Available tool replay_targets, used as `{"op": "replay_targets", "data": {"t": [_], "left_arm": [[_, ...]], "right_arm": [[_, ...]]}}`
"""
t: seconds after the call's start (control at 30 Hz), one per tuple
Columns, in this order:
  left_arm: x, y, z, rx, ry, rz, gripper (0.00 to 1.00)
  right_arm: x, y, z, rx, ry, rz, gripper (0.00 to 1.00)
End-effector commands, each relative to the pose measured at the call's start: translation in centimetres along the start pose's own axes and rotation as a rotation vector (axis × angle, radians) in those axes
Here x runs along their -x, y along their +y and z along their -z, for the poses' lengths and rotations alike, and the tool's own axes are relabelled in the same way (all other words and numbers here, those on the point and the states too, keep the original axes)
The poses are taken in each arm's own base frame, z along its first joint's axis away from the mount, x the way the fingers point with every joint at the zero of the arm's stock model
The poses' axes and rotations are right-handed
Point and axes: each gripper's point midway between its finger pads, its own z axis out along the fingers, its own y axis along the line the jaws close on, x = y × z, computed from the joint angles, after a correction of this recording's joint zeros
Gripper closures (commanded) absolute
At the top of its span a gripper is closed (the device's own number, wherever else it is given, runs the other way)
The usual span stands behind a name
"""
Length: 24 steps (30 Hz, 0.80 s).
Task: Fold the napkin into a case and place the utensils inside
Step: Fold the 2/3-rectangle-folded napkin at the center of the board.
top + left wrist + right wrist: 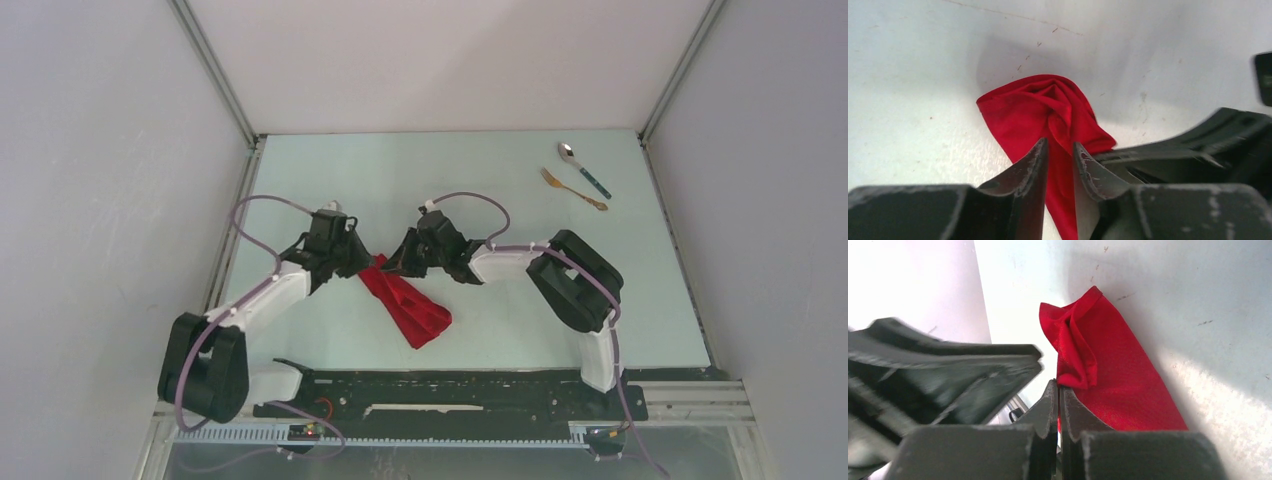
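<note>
The right fingers clench the crumpled red napkin; the left fingers are open by it.

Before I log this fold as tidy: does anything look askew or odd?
Yes. The napkin is bunched and twisted into a crooked strip, not lying flat, where the right tool pinches its far end.

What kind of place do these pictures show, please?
Probably a small robot test cell in a lab: plain white walls with metal frame rails enclose a pale green table, and a left arm and right arm are bolted at its near edge.
</note>
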Motion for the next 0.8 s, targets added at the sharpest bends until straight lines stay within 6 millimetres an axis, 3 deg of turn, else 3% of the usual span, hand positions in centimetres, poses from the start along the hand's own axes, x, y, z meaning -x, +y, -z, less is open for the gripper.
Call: {"op": "replay_targets", "data": {"t": [0.0,0.1,0.17,0.4,0.63,0.77], "left_arm": [[2.8,0.6,2.8,0.039,-0.121,0.005,0.66],[3.1,0.3,3.3,0.019,-0.13,0.002,0.58],[2.7,-0.1,2.8,-0.005,-0.091,0.014,0.57],[1.9,-1.9,1.2,-0.078,-0.005,0.065,0.34],[0.9,-1.9,-0.4,-0.063,0.07,0.13,0.33],[1.2,-1.7,-0.9,-0.048,0.077,0.162,0.38]], "right_arm": [[-0.5,0.3,-0.9,0.028,-0.026,0.014,1.0],[-0.9,0.4,-1.4,0.038,-0.031,0.033,1.0],[-0.9,0.3,-1.7,0.041,-0.046,0.068,1.0],[-1.3,-1.1,-2.3,0.003,-0.075,0.262,1.0],[-1.3,-1.9,-2.4,-0.035,-0.097,0.402,1.0],[-1.7,-1.6,-2.7,-0.024,-0.106,0.46,1.0]]}}
